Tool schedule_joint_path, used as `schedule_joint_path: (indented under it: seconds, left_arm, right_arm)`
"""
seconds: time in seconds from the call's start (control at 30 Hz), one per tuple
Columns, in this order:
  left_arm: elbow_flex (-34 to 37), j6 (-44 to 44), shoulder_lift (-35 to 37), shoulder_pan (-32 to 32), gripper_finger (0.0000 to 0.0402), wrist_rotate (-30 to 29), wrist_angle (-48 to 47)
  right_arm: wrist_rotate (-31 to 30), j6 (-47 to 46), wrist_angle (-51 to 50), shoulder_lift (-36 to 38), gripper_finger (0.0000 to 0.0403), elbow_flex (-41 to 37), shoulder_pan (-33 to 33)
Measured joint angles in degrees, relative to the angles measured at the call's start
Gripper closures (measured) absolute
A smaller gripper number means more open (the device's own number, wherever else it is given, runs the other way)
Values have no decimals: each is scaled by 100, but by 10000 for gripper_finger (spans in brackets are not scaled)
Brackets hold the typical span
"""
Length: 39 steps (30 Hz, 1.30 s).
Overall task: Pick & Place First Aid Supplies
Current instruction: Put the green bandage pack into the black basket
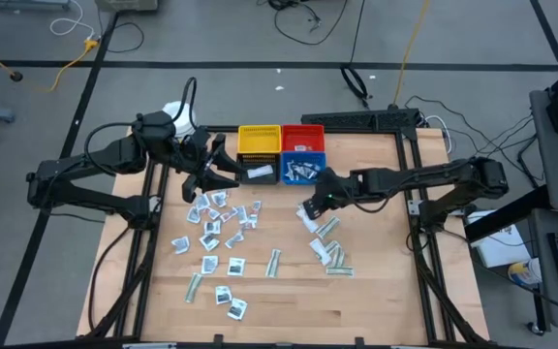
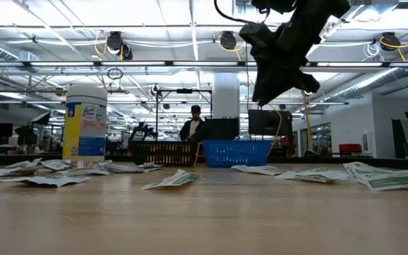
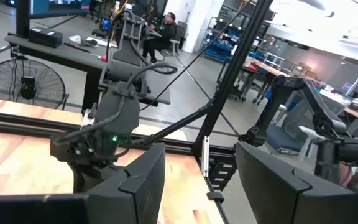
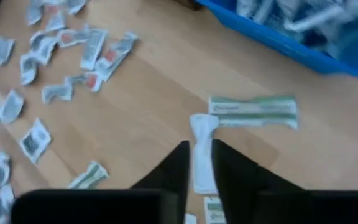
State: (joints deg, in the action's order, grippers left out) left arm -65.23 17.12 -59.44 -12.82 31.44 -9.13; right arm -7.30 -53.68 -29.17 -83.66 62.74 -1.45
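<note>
Right wrist view shows the right gripper (image 4: 201, 163) with its fingers drawn close on either side of a long white packet (image 4: 202, 152), which runs up between them; whether they pinch it or have just let go I cannot tell. Just beyond lies a green-marked strip (image 4: 253, 111), and farther off is the blue bin (image 4: 303, 46), already holding packets. From above, this gripper (image 1: 310, 208) hangs over the right part of the wooden surface (image 1: 289, 310), just in front of the bins.

The left gripper (image 1: 223, 167) waits near the black bin (image 1: 258, 172) at the far left of the row, fingers (image 3: 143, 186) standing apart with nothing between them.

By my reading the step in hand is taking one strip off the right-hand cluster. If the grip is sound, the next move calls for a lift and a short carry to a bin; if not, the fingers must close again first.

Counted from above: four bins, yellow (image 1: 259, 139), red (image 1: 303, 138), blue and black. Loose packets on the surface number roughly twenty-five to thirty, most in the left scatter (image 1: 219, 218), some six or seven on the right (image 1: 329, 250). One white-lidded jar (image 2: 85, 122) stands at the far left
</note>
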Motion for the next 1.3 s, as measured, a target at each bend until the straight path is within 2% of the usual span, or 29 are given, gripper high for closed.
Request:
schedule_joint_path:
  seconds: [0.17, 0.3, 0.37, 0.57, 0.7, 0.87, 1.1, 1.3]
  left_arm:
    - [0, 43, -1, 0, 202, 0, 0]
    - [0, 140, -2, 0, 202, 0, 0]
    - [0, 142, -2, 0, 202, -2, 0]
    - [0, 142, -2, 0, 202, -2, -2]
    - [0, 166, -2, 0, 202, 0, -4]
    - [0, 168, -2, 0, 202, 0, -4]
    - [0, 315, -2, 0, 202, 155, -15]
    - [0, 468, -2, 18, 202, 310, -61]
  right_arm:
    - [15, 1011, 747, 4, 242, 2, 66]
    - [-262, 1187, 722, 2, 211, 4, 116]
    - [-496, 1173, 699, -120, 210, -2, 165]
    - [-341, 1065, 835, -574, 219, -7, 356]
    - [-620, 1072, 786, -913, 225, -18, 461]
    - [-450, 897, 833, -1414, 226, -13, 533]
    - [-635, 893, 1025, -2179, 226, -17, 626]
    - [-763, 743, 1103, -2400, 239, 36, 618]
